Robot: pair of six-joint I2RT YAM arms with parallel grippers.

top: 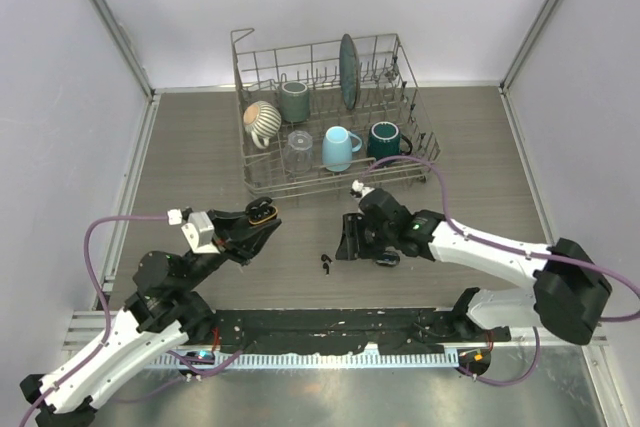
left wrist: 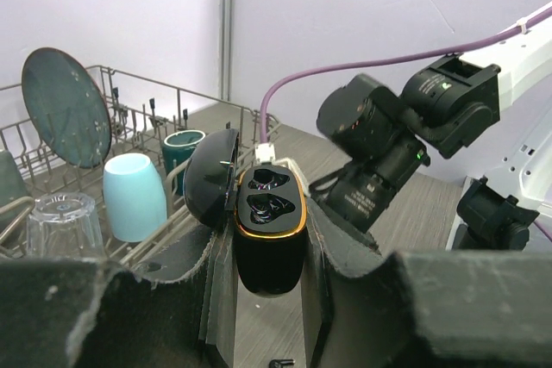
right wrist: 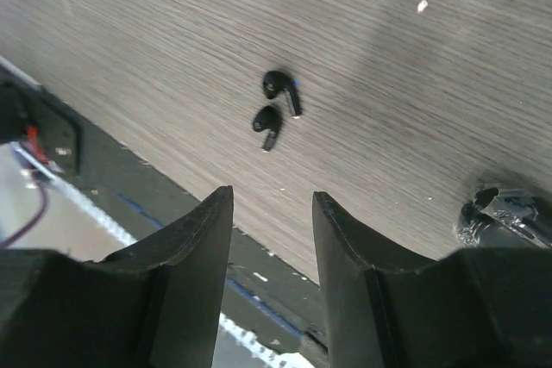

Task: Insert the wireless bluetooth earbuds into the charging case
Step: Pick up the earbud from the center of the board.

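- The surface (top: 200, 147) I'm working over is grey-brown wood grain, with white walls around it.
- A wire dish rack (top: 330, 185) stands at the far middle of the surface. It holds a dark upright plate (top: 348, 70), a striped mug (top: 263, 122), a grey-green mug (top: 294, 100), a clear glass (top: 300, 147), a light blue mug (top: 340, 148) and a dark teal mug (top: 385, 139).
- My right gripper (right wrist: 272, 204) hangs low over the middle of the surface, just in front of the rack. Its fingers are spread apart with nothing between them.
- My left gripper (left wrist: 267, 256) is raised off the surface to the left of the right one. It is clamped on the charging case (left wrist: 269, 230), one finger against each side.
- The case is a glossy black oval held upright, its lid (left wrist: 211, 178) swung open to the left. An orange-gold rim rings the open mouth, and two shiny moulded wells show inside.
- A glossy black lump (right wrist: 509, 213) sits at the right edge of the right wrist view. I cannot tell what it is.
- The earbuds (right wrist: 278, 85) lie on the bare surface, near its front edge and between the two arms. From the right wrist they show just beyond the open fingertips. There are two tiny glossy black bean-shaped pieces with short stems, lying side by side and nearly touching. They are well apart from the case.
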